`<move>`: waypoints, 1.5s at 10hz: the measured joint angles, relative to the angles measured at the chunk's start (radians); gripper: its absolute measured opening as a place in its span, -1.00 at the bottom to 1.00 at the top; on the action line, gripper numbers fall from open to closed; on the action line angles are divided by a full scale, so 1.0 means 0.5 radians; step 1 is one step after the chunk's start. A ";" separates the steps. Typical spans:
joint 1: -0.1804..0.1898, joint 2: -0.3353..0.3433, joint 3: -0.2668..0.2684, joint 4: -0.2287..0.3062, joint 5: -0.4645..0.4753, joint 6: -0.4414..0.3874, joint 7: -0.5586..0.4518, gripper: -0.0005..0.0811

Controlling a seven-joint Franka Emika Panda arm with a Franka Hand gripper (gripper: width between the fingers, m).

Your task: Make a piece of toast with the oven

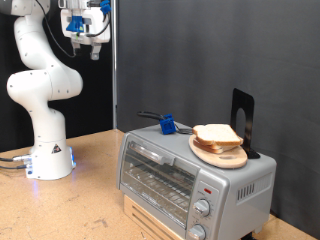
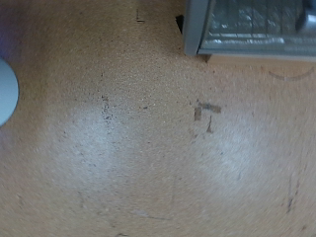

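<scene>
The silver-grey toaster oven [image 1: 185, 178] stands on the wooden table at the exterior view's lower right, its glass door shut. On its top lies a round wooden board [image 1: 222, 154] with the bread [image 1: 216, 134] stacked on it; I cannot tell the slices apart. My gripper [image 1: 86, 44] hangs high at the exterior view's top left, far from the oven, open and empty. The wrist view looks down on bare table, with a corner of the oven [image 2: 252, 25] at its edge. No fingers show there.
A small blue object [image 1: 167, 124] and a black-handled utensil lie on the oven's top to the left of the board. A black stand [image 1: 243, 118] rises at the oven's back. The robot's white base [image 1: 48, 158] sits on the table at the exterior view's left. A dark curtain hangs behind.
</scene>
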 joint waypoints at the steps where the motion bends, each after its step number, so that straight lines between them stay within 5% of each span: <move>1: 0.044 0.002 -0.026 0.006 0.000 0.003 -0.231 0.99; 4: 0.156 0.110 -0.125 0.030 -0.076 0.193 -0.892 0.99; 5: 0.145 0.105 -0.119 0.029 -0.069 0.180 -0.807 0.99; 6: 0.164 0.092 -0.131 0.028 -0.052 0.180 -0.937 0.99; 10: 0.340 0.095 -0.277 -0.011 -0.063 0.377 -1.819 0.99; 12: 0.349 0.086 -0.300 -0.011 0.017 0.357 -1.855 0.99; 15: 0.518 0.153 -0.473 -0.039 0.083 0.530 -2.555 0.99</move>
